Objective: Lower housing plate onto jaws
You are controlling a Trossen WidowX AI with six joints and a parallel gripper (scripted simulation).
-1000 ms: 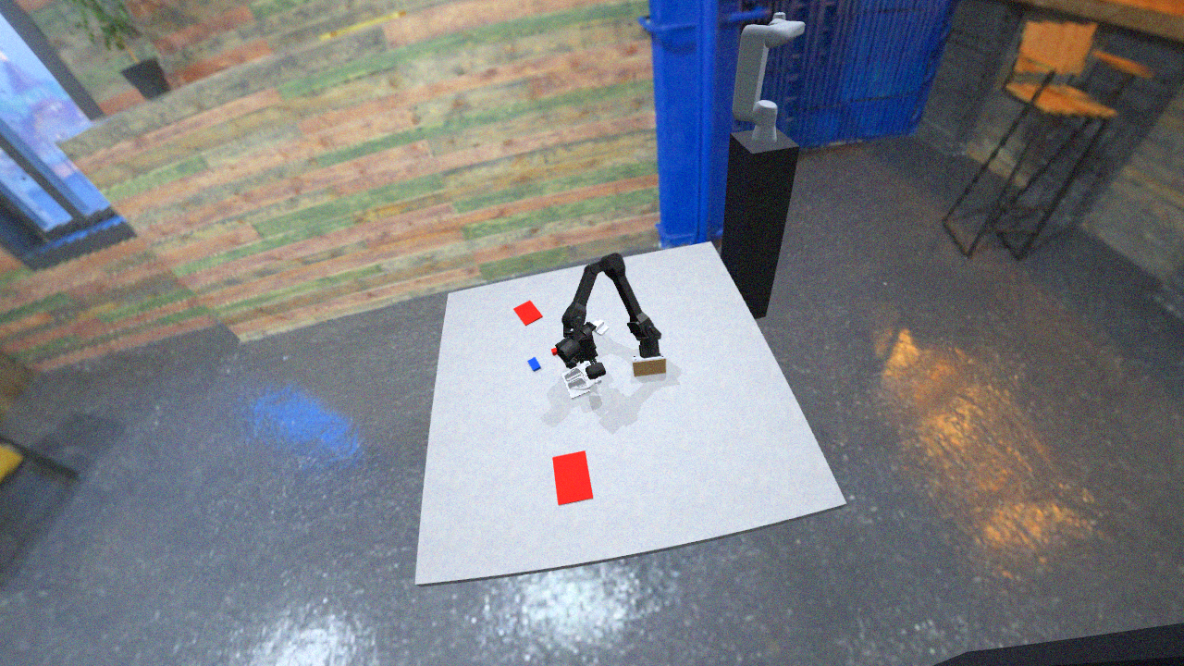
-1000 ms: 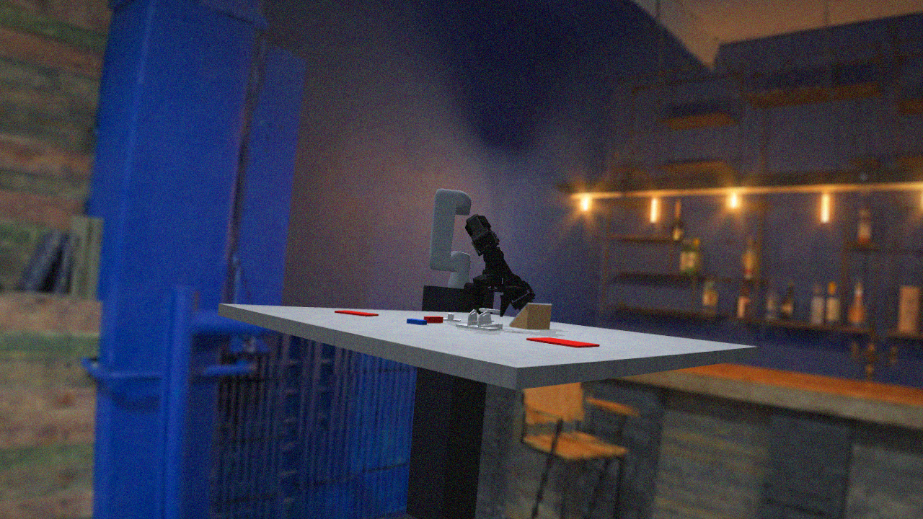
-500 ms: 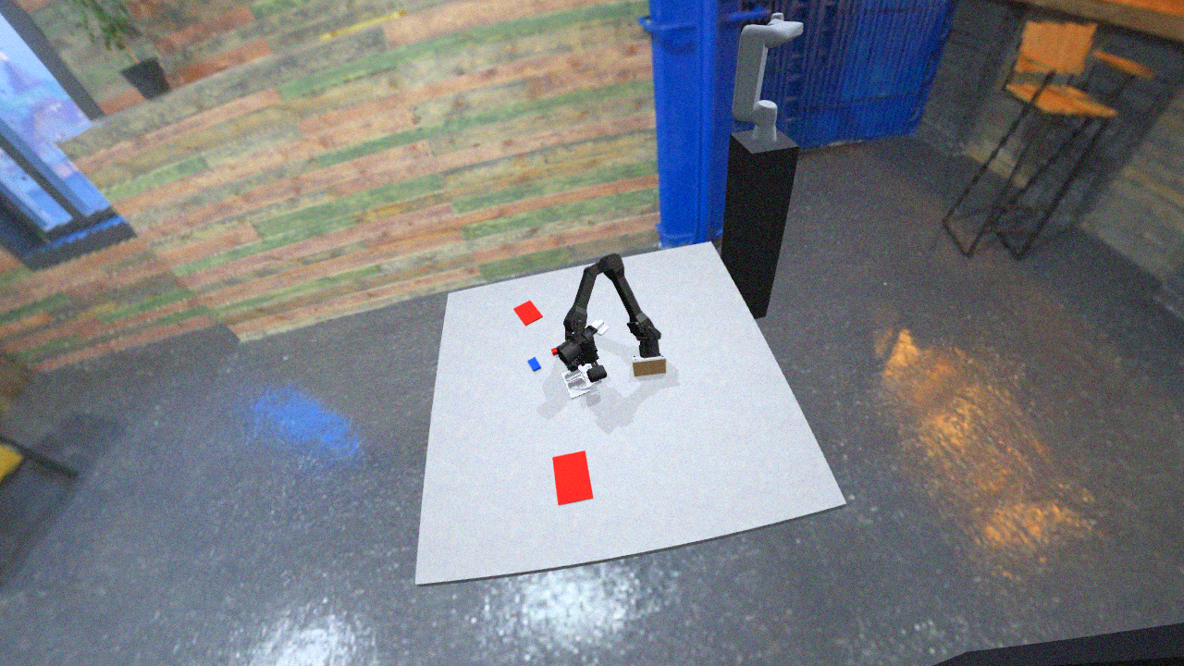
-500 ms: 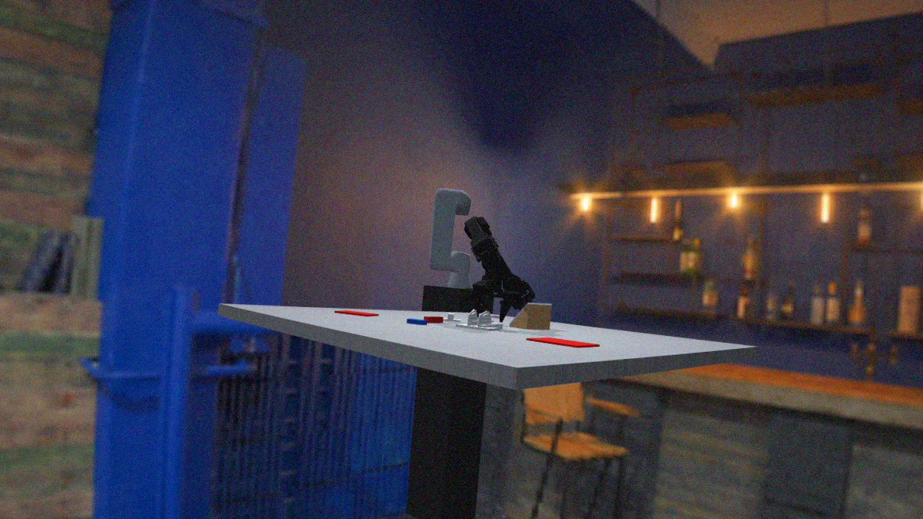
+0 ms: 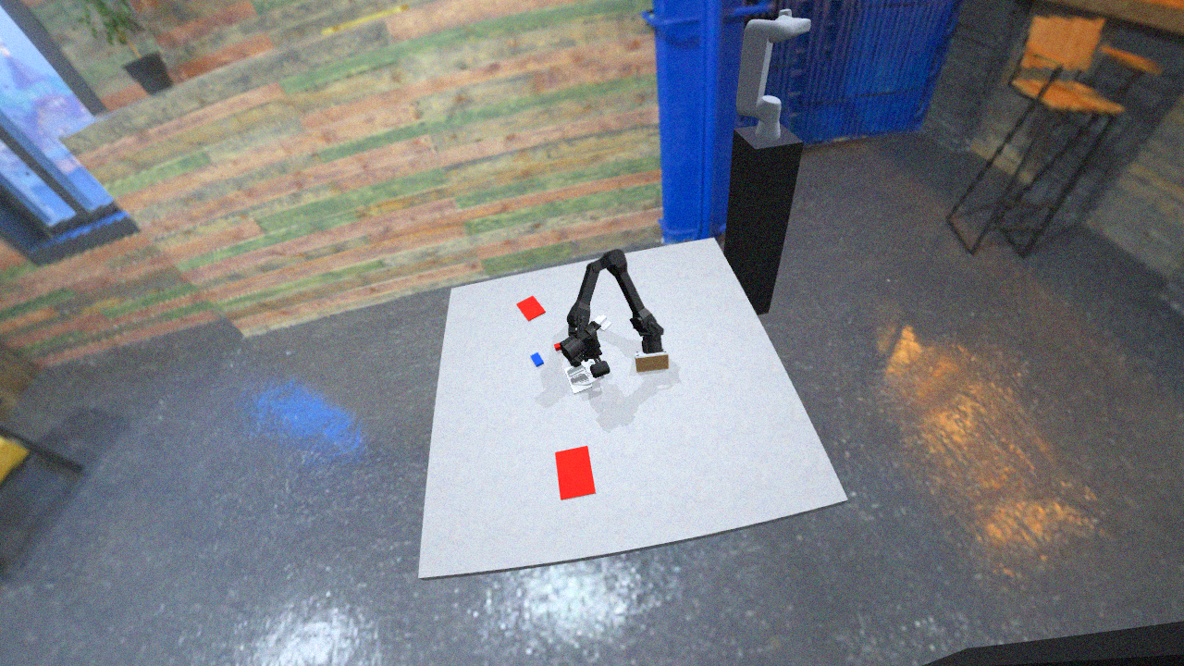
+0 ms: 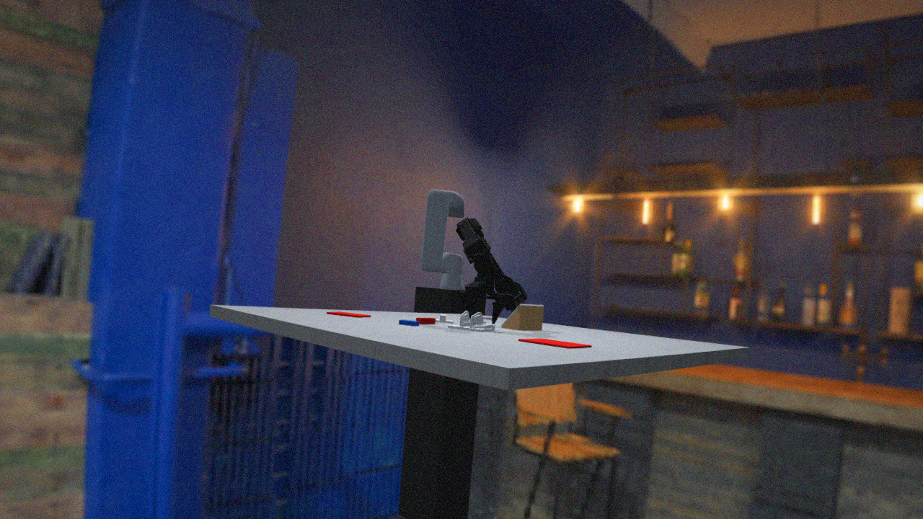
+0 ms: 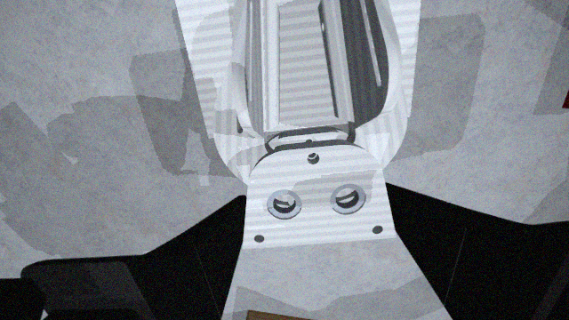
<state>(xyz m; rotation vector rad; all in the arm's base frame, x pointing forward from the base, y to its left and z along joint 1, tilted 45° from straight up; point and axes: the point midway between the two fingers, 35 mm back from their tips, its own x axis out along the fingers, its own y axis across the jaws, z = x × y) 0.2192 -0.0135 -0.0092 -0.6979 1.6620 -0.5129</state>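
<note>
My gripper (image 5: 589, 368) (image 6: 495, 316) (image 7: 311, 196) is shut on the white housing plate (image 7: 316, 178), its black fingers at the plate's two sides. The plate has two ringed holes, with light and dark curved shapes visible through them. The left jaw (image 7: 255, 67) and right jaw (image 7: 370, 104) stand upright beyond the plate's rounded edge in the wrist view, on the white base (image 5: 576, 388) (image 7: 209, 53). The plate is low over the near end of the base. The stubs are mostly hidden beneath it, and I cannot tell whether it touches them.
A wooden wedge block (image 5: 652, 363) (image 6: 530, 317) stands to the right. A red block (image 5: 558, 347) (image 6: 425, 320), a blue block (image 5: 536, 359) (image 6: 408, 322) and a small white part (image 5: 603, 323) (image 6: 445, 318) lie near the arm. Two flat red rectangles lie farther out.
</note>
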